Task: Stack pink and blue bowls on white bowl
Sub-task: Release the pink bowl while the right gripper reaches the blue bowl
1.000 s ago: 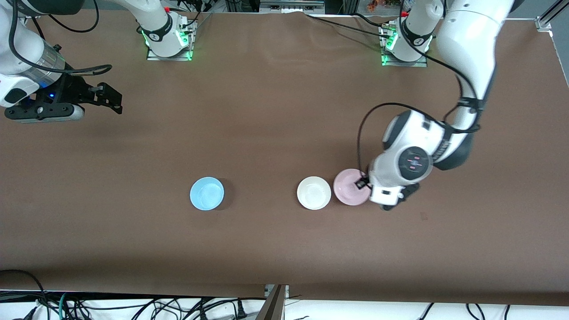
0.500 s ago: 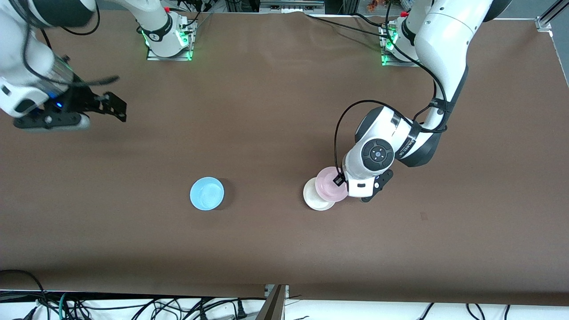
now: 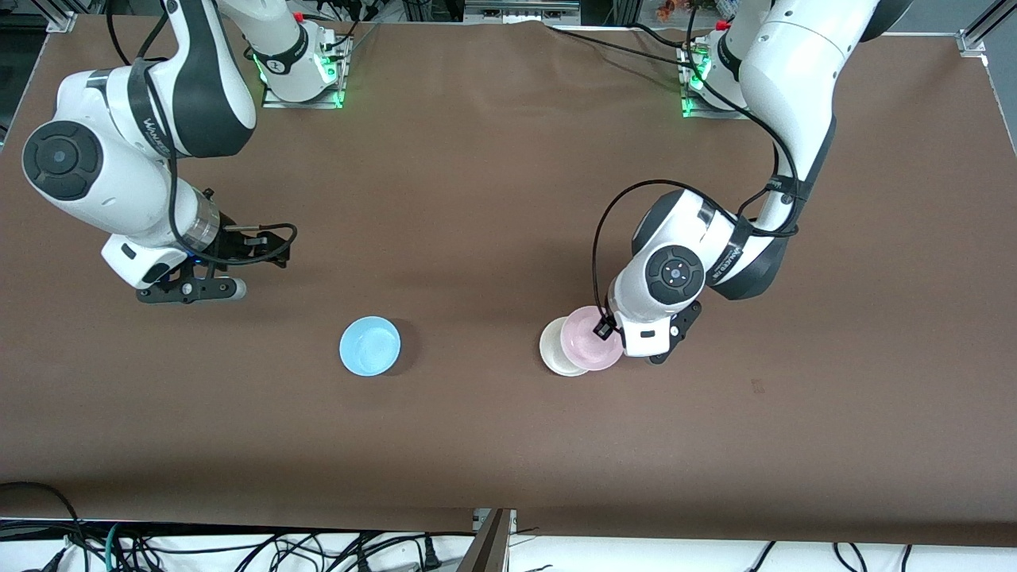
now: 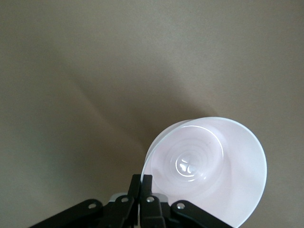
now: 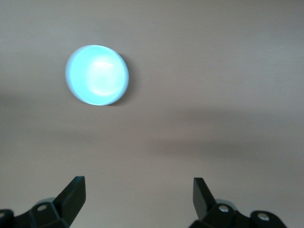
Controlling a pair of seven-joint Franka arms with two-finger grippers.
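Observation:
My left gripper is shut on the rim of the pale pink bowl and holds it tilted, partly over the white bowl. The white bowl stands on the table and only its edge shows past the pink one. In the left wrist view the fingers pinch the pink bowl's rim. The light blue bowl stands alone toward the right arm's end. My right gripper is open and empty, above the table short of the blue bowl, which shows in the right wrist view ahead of the gripper.
The brown table cover is otherwise bare. The arm bases stand along the edge farthest from the front camera. Cables hang below the edge nearest it.
My left gripper lifted the pink bowl from beside the white bowl and carried it over the white bowl. My right arm swung in from the table's end toward the blue bowl.

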